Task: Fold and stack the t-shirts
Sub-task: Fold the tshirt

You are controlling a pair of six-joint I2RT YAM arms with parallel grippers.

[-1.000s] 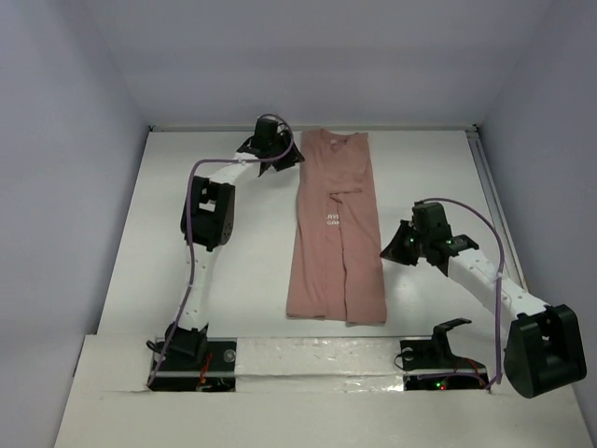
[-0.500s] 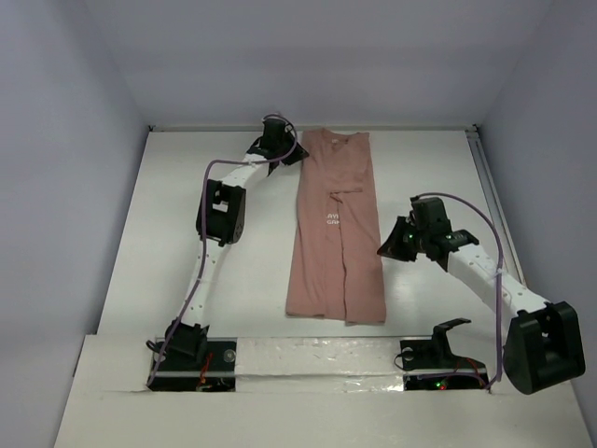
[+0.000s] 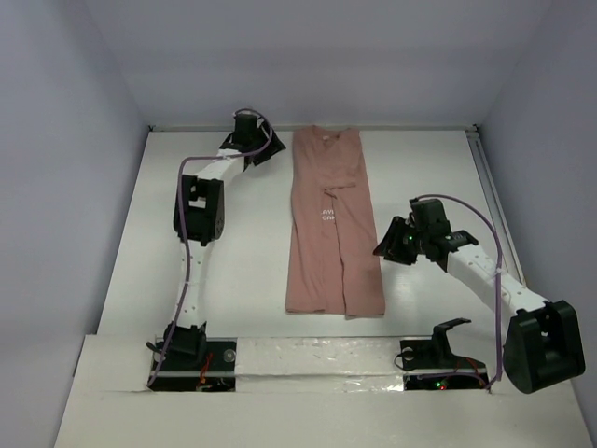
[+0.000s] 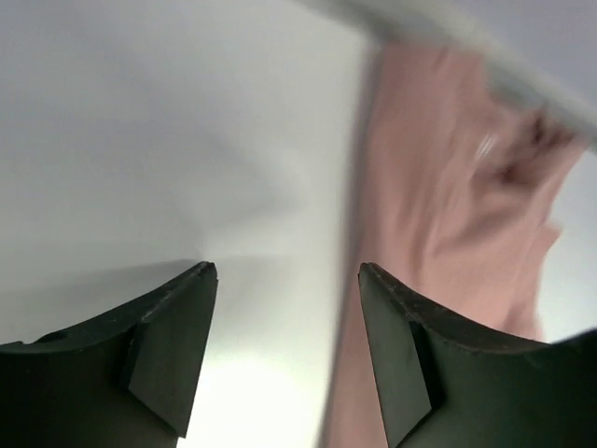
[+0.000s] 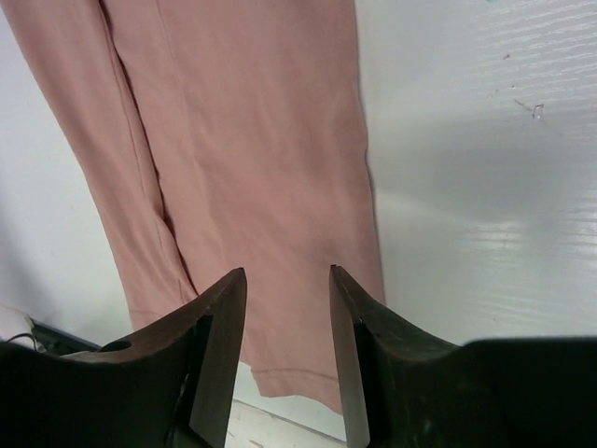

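The pink t-shirt [image 3: 331, 229] lies folded into a long strip down the middle of the table [image 3: 224, 252], collar at the far end. The left gripper [image 4: 286, 267] is open and empty just left of the collar end. The right gripper [image 5: 287, 271], also open and empty, is over the t-shirt's right edge.

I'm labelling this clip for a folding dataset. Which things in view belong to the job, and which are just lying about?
Job:
- t-shirt, folded into a long strip
- left tool, open
- right tool, open

Not the job:
- table
- purple cables
No other loose item shows.
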